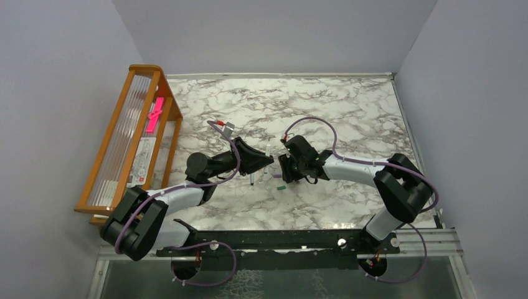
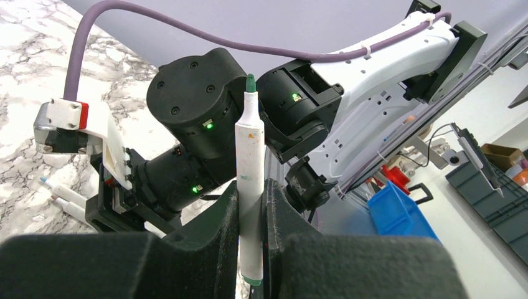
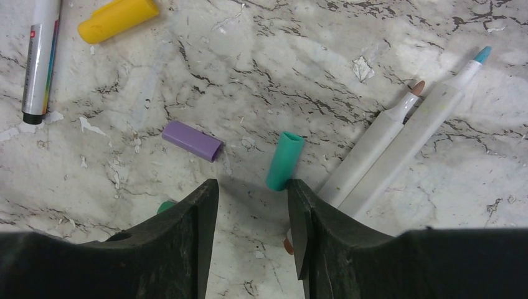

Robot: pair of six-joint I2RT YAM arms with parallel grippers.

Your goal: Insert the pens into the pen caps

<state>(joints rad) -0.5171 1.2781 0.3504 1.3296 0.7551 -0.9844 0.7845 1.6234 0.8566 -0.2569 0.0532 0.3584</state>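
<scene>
- Left gripper (image 2: 251, 208): clenched on the green-tipped pen (image 2: 249, 156). At the lower centre of the left wrist view you see the barrel pinched between the two black fingers (image 2: 221, 218). It stands upright in the frame, with the green tip at the top and the other end showing below the jaws.
- Behind that pen, the right arm (image 2: 199, 112) fills the middle of the frame.
- Right gripper (image 3: 252, 205): released. At the bottom centre of the right wrist view its jaws stand apart with nothing between them.
- Teal cap (image 3: 283, 161): lies on the marble table (image 3: 280, 62) just above the gap. Its lower end is close beside the right-hand fingertip in the frame; you cannot tell whether they touch.
- Purple cap (image 3: 191, 141): up and left of the gap, apart from the teal cap.
- Brown-tipped pen (image 3: 373, 156) and blue-tipped pen (image 3: 423, 124): side by side, running from the right-hand finger towards the upper right, tips pointing away from the gripper.
- Yellow-orange cap (image 3: 118, 18): top left of the frame, well apart from the gripper.
- Dark-ended pen (image 3: 38, 59): at the upper left edge, just left of the yellow-orange cap.
- In the top view you find both grippers tip to tip near the centre of the table.
</scene>
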